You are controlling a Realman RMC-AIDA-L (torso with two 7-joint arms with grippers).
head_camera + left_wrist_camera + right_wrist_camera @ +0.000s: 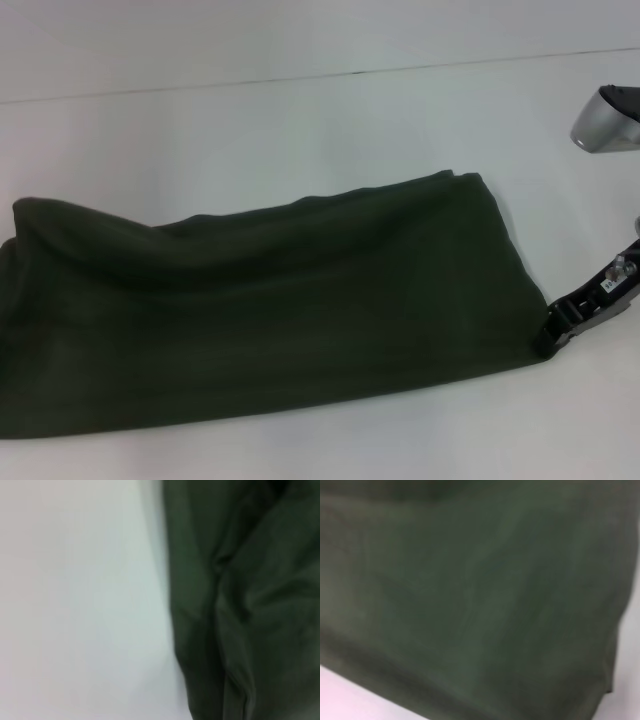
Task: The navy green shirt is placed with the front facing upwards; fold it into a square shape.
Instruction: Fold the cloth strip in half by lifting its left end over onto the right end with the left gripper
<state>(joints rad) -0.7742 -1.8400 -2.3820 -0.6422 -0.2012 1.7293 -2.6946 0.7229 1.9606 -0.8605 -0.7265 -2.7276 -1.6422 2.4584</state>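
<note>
The navy green shirt [270, 310] lies folded into a long band across the white table, with only plain green cloth showing and a raised ridge along its far edge. My right gripper [553, 330] reaches in from the right and sits at the shirt's near right corner, touching the cloth edge. The right wrist view is filled with the shirt [470, 595] seen close up. The left wrist view shows the shirt's edge [240, 610] beside bare table. My left gripper is out of view.
The white table [300, 120] stretches behind the shirt to a seam line at the back. A silver part of the right arm [608, 120] hangs at the upper right edge. The shirt's left end runs off the head view's left edge.
</note>
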